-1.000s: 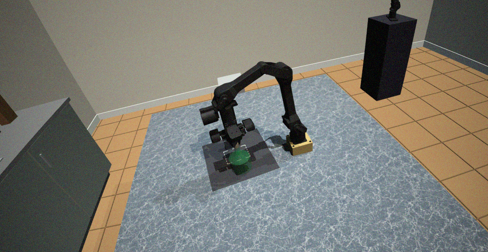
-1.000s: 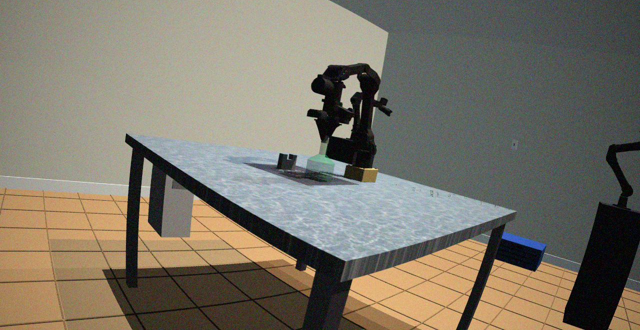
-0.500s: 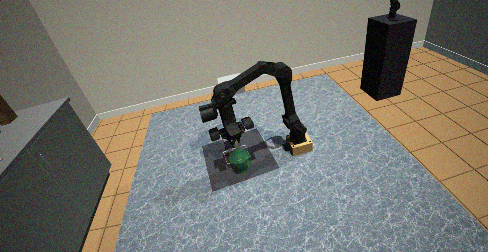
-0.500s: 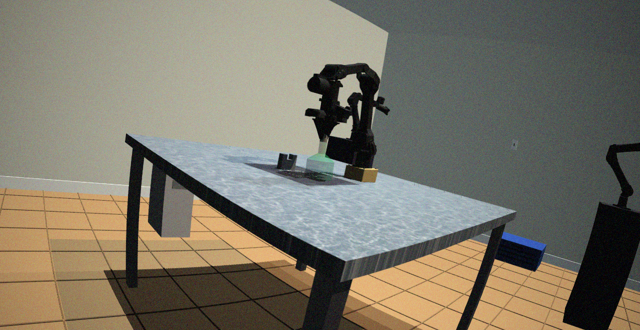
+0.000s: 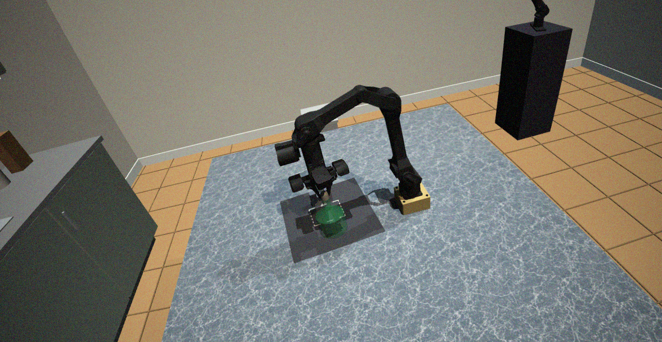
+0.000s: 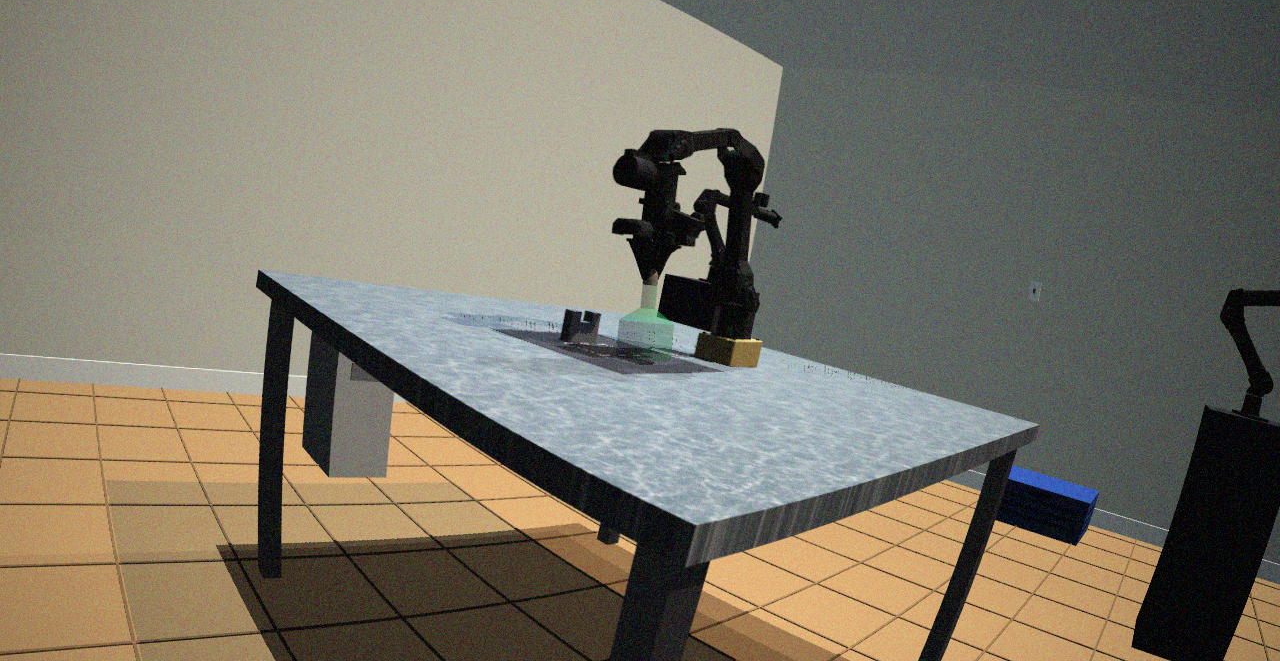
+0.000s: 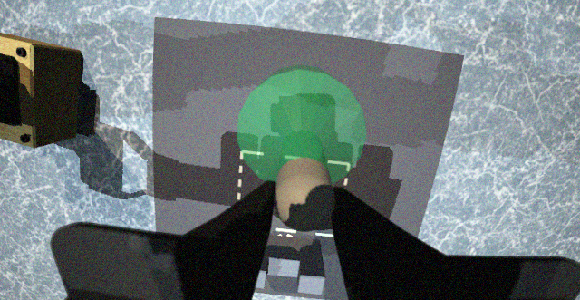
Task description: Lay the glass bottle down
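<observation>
You are looking at what seems to be a robotics lab or a test room. Your arm stands on a yellow block (image 5: 415, 204) (image 6: 743, 353) (image 7: 56, 96) set in from the edges of a marble-patterned table (image 5: 416, 266) (image 6: 537, 406) (image 7: 512, 191). Beyond the table's edges you see a second black arm on a dark pedestal (image 5: 532, 85) (image 6: 1208, 532), an orange tiled floor (image 5: 597, 173) (image 6: 62, 523), plain walls and a grey-topped cabinet (image 5: 88, 214).

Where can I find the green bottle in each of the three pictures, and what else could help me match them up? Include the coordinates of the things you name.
Top: the green bottle (image 5: 331, 217) (image 6: 645, 327) (image 7: 301, 114) is just below the middle.
Exterior: right at the centre, slightly low, under the arm's hand (image 5: 325, 194) (image 6: 650, 279) (image 7: 303, 192).
Wrist: near the centre, a green disc seen from above.
Shared landmark: the dark mat (image 5: 298, 247) (image 6: 528, 336) (image 7: 181, 46), visible in all three.
</observation>
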Robot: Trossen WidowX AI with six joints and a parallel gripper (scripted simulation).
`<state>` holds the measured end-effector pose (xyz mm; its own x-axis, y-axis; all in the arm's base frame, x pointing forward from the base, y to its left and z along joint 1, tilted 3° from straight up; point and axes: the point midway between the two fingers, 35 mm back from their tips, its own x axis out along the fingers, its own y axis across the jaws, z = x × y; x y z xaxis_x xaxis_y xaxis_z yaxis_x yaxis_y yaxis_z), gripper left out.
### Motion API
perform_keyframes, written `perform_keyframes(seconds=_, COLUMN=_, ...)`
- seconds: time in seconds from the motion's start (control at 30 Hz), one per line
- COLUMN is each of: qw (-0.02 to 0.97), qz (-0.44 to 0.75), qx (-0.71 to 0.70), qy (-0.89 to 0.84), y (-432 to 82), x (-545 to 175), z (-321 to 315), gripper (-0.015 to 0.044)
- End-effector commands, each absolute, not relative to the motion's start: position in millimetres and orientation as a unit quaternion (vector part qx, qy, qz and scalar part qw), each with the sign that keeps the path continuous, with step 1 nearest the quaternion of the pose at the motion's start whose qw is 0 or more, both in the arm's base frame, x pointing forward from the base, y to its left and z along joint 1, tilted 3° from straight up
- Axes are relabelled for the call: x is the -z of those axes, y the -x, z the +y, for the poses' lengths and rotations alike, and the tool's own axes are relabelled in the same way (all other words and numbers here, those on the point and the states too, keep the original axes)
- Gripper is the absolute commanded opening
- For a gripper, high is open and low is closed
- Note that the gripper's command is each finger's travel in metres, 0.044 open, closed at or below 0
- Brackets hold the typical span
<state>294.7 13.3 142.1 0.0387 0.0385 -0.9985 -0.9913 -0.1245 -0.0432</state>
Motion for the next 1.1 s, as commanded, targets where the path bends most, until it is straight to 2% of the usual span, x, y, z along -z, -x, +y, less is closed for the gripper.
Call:
perform_keyframes(seconds=0.0, qw=0.486, qz=0.451, qx=-0.525, qy=0.533, y=-296.1, x=-144.3, z=3.8, gripper=0.0107)
perform_keyframes(seconds=1.07, qw=0.493, qz=0.428, qx=-0.551, qy=0.519, y=-298.1, x=-146.1, z=-15.7, gripper=0.0107)
